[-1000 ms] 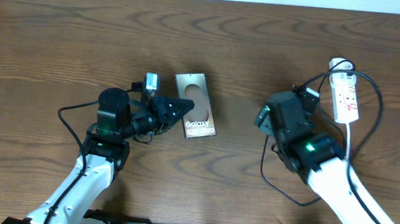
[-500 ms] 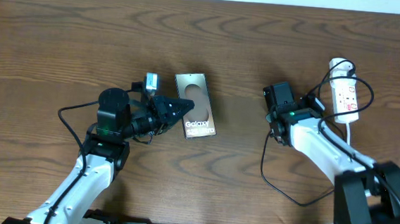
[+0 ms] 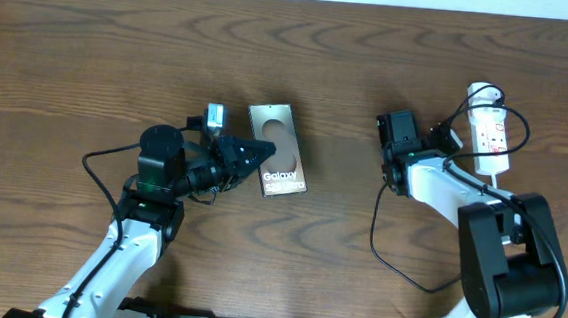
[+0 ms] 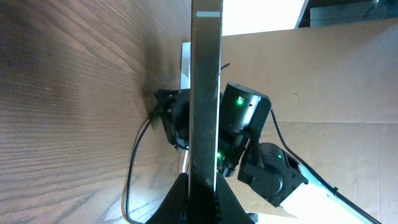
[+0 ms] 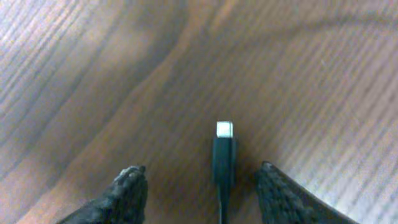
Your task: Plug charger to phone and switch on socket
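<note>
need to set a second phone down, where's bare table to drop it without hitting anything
Bare wood lies between the phone and the right claw, along the far edge, and in the near middle between the arms. Crowded: the right side, where the socket and the charger cable's loops sit.

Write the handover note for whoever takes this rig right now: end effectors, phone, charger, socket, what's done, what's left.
Left end effector: shut on the phone, clamping one long edge; phone is held upright above the table.
Right end effector: open, straddling the charger plug, which lies on the wood, not gripped.
Socket: far right side, charger plugged into it; switch state cannot be read.
Done: phone braced, plug lined up for a grasp.
Left: grip plug, insert into phone, switch socket on.
</note>
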`<state>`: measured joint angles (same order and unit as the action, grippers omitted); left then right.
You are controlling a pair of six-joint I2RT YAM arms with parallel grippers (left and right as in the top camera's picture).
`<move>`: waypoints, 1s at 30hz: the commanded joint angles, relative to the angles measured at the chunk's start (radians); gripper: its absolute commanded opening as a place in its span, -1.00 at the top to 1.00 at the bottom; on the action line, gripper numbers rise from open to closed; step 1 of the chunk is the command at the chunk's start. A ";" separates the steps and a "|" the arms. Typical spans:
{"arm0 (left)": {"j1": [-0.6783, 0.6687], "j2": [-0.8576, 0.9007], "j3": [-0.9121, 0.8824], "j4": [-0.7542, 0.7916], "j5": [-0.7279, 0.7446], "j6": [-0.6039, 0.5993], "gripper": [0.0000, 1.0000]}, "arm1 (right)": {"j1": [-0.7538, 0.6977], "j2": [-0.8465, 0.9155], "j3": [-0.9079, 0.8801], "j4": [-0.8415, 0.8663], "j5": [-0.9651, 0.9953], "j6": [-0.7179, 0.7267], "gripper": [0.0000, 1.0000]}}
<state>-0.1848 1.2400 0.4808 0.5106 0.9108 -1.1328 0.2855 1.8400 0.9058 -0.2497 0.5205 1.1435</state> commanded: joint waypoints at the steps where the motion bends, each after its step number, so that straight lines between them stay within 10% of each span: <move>1: 0.005 -0.003 0.026 0.014 -0.003 -0.010 0.85 | -0.002 0.050 -0.011 -0.026 -0.060 0.000 0.11; 12: 0.005 -0.003 0.026 0.014 -0.010 -0.010 0.85 | 0.004 0.050 -0.011 -0.125 -0.178 0.000 0.20; 18: 0.004 -0.003 0.026 0.014 -0.010 -0.010 0.85 | 0.004 0.050 -0.010 -0.080 -0.144 -0.013 0.98; 30: 0.004 -0.003 0.026 0.014 -0.010 -0.009 0.85 | 0.004 -0.274 0.057 -0.136 -0.430 -0.402 0.98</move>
<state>-0.1848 1.2400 0.4808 0.5106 0.8917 -1.1328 0.2855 1.7023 0.9363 -0.3721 0.2268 0.9020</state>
